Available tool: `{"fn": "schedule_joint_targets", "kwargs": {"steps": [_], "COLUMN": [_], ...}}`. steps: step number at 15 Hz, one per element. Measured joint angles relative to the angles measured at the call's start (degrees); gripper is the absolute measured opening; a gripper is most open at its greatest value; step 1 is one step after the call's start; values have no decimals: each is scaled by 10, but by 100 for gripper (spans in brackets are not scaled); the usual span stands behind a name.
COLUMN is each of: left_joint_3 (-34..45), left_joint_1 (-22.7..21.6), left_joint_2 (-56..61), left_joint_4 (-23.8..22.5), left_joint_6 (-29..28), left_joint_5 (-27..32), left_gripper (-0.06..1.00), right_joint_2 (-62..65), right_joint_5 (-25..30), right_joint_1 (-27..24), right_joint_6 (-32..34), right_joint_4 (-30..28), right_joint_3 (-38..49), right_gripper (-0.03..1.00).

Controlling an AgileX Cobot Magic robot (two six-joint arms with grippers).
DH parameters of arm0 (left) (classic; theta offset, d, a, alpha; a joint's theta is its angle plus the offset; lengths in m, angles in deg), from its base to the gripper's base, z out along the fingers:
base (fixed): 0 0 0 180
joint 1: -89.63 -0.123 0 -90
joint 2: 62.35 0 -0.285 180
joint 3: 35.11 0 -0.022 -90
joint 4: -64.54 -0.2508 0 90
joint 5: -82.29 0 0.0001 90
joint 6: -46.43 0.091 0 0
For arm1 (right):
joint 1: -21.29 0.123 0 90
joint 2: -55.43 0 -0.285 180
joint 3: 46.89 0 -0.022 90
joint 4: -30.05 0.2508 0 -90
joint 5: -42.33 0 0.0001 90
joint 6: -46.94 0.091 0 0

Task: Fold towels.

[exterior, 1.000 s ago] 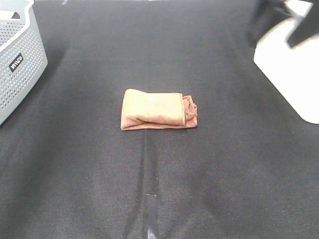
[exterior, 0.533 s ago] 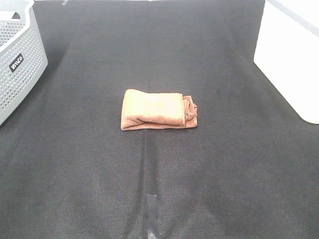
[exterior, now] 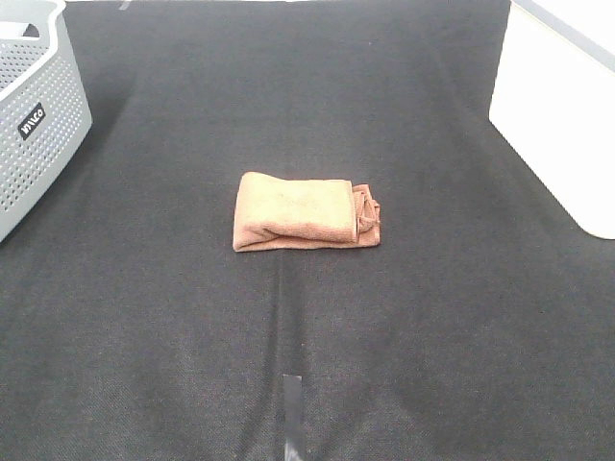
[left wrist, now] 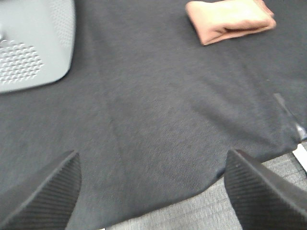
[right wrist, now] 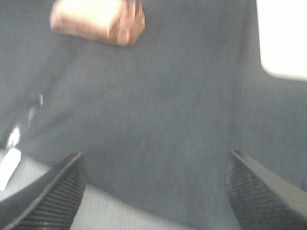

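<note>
Towel: the light orange towel (exterior: 306,212) lay folded into a compact rectangle near the middle of the black cloth, free of both grippers.
Left fingers: ribbed black pads (left wrist: 41,199) stood wide apart with nothing between them.
Left gripper: the left gripper (left wrist: 153,191) hung over the near edge of the cloth, well apart from the towel (left wrist: 231,20), which lay far ahead of it.
Right fingers: ribbed black pads (right wrist: 45,196) were likewise spread wide and held nothing.
Right gripper: the right gripper (right wrist: 154,194) hung above the near part of the cloth, well apart from the towel (right wrist: 98,21); this view was blurred.
Towel edges: the fold's rounded side faced left, and bunched, darker hems showed at the right end.
Cloth: the black cloth (exterior: 307,327) covered the table, with soft creases running toward the near edge.
Tape: a short grey strip (exterior: 292,415) lay on the cloth near the front, in line with the towel.
Basket: a grey perforated basket (exterior: 34,120) stood at the far left.
White object: a white, round-cornered shape (exterior: 562,125) sat at the far right.
</note>
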Motion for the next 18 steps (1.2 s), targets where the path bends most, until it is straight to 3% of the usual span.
{"fn": "schedule_joint_targets", "kwargs": {"steps": [4, 7, 18], "left_joint_3": [18, 22, 22], "left_joint_1": [0, 0, -1], "left_joint_2": [1, 1, 1], "left_joint_4": [5, 6, 5], "left_joint_6": [23, 24, 25], "left_joint_5": [-55, -69, -70], "left_gripper": [78, 78, 78], "right_joint_2": [19, 19, 19], "right_joint_5": [-22, -6, -5], "right_joint_1": [0, 0, -3], "right_joint_6": [-11, -26, -25], "right_joint_4": [2, 2, 3], "right_joint_3": [12, 23, 24], "right_gripper": [76, 76, 76]}}
